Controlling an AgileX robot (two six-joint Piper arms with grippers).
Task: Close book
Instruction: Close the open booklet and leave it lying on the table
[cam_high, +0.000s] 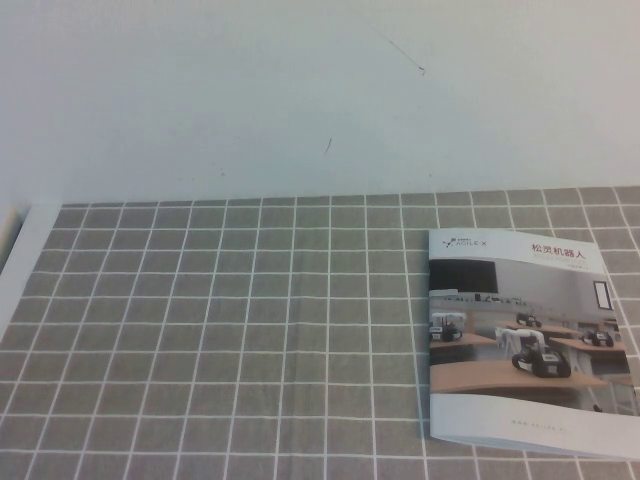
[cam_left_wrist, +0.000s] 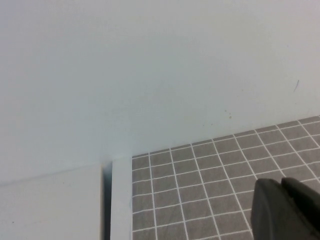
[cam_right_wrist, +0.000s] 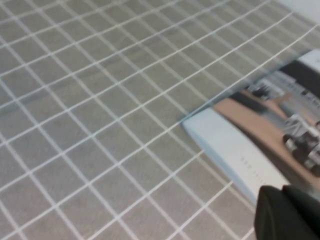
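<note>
R claw (cam_right_wrist: 287, 210) by shut book (cam_right_wrist: 235, 150); L claw (cam_left_wrist: 286, 205) nr cloth (cam_left_wrist: 200, 170) edge

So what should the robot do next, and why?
Probably nothing more, just hold off: the glossy robot-photo booklet already lies shut, cover up, on the grey checked cloth. Left pincer hangs near the cloth's far-left corner, right pincer near the booklet's pale end.

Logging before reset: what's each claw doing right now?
Left claw: over the cloth near its left edge; cannot be told.
Right claw: by the closed book; cannot be told.
</note>
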